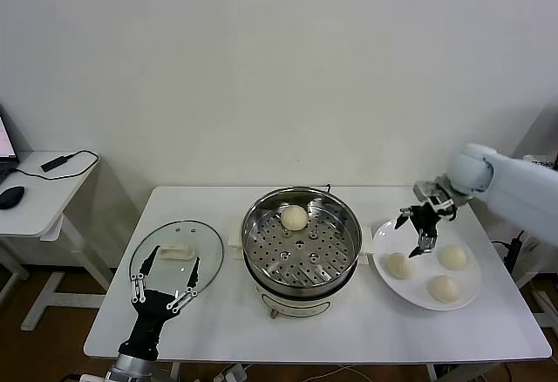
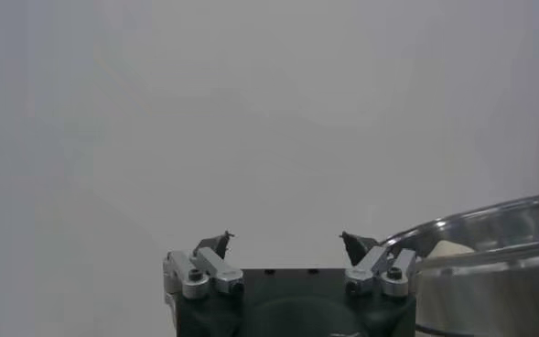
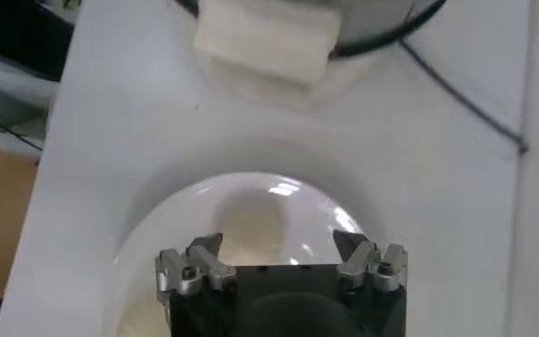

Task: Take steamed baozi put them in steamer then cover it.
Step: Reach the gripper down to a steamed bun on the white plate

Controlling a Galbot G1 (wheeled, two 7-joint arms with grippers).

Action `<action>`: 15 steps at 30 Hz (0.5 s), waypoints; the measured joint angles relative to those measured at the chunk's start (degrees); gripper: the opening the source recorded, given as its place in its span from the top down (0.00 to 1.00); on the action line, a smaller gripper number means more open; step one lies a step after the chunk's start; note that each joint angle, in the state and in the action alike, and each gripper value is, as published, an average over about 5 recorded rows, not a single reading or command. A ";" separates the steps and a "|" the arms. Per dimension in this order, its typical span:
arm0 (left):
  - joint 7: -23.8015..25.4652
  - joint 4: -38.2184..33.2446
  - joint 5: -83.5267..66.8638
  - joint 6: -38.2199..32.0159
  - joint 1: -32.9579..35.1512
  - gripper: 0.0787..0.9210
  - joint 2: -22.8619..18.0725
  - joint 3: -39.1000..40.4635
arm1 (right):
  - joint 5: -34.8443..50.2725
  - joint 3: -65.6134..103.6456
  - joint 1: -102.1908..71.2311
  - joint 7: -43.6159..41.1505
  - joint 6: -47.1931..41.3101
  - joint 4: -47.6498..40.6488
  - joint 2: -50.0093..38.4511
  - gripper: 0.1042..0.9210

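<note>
My left gripper idles spread by the lid. One bun sits in the steamer. Right gripper hangs spread over the plate and its three buns. Risk: an off-centre pinch rolls a bun off. My wrist view shows the target between the fingers.

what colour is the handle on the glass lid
Cream-white; the handle on the lid shows best in the head view.
</note>
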 measured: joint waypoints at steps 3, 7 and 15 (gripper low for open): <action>0.00 0.07 0.00 -0.13 0.12 0.12 -0.01 -0.08 | -0.24 0.39 -1.94 1.07 -0.59 -1.00 0.16 0.12; -0.01 0.30 0.00 -0.27 0.12 0.12 -0.01 -0.16 | -0.59 1.03 -4.12 2.27 -1.08 -2.14 0.52 0.12; -0.04 0.37 0.01 -0.36 0.09 0.12 -0.15 -0.19 | -1.34 2.35 -7.63 4.27 -1.51 -3.96 1.55 0.12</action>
